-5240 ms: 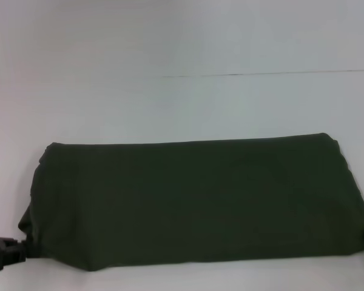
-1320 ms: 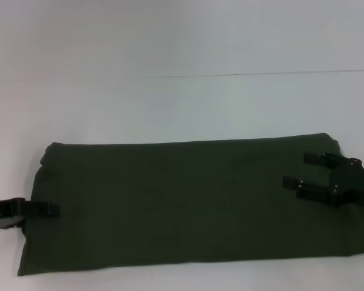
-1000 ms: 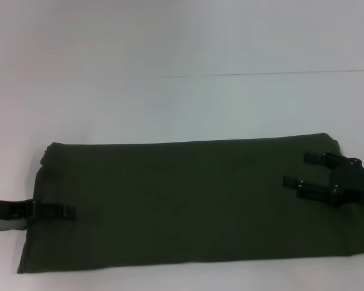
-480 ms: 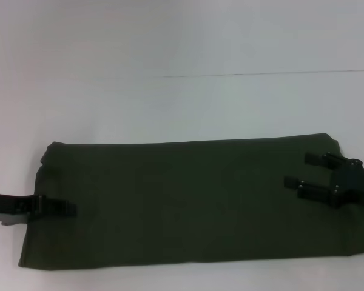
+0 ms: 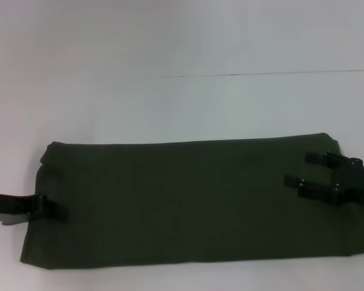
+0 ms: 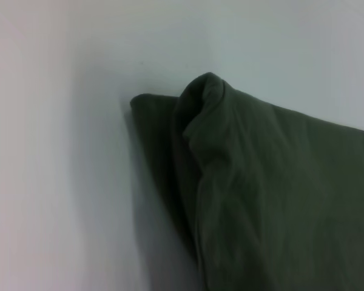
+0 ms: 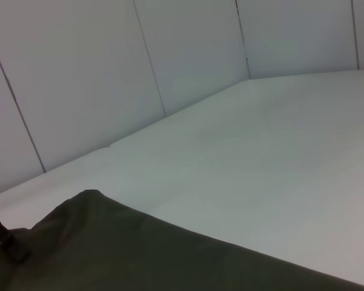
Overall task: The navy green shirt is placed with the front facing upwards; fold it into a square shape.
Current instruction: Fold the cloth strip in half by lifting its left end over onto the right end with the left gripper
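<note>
The navy green shirt (image 5: 188,203) lies folded as a long, plain dark band across the near part of the table, with no lettering or collar showing. My left gripper (image 5: 48,209) reaches in low from the left and sits on the band's left edge. The left wrist view shows the shirt (image 6: 279,194) with a bunched corner and layered edges. My right gripper (image 5: 295,169) hovers over the band's right end, open, its two fingers spread and pointing left. The right wrist view shows an edge of the shirt (image 7: 139,254) against the table.
The white table (image 5: 182,103) stretches far behind the shirt, with a thin seam line (image 5: 261,74) across it. White panelled walls (image 7: 109,73) stand at its far side. The shirt's near edge lies close to the table's front.
Five seconds ago both grippers were at the shirt's ends; they now sit farther in over it. In the last half second the left gripper has barely moved. The right gripper holds still.
</note>
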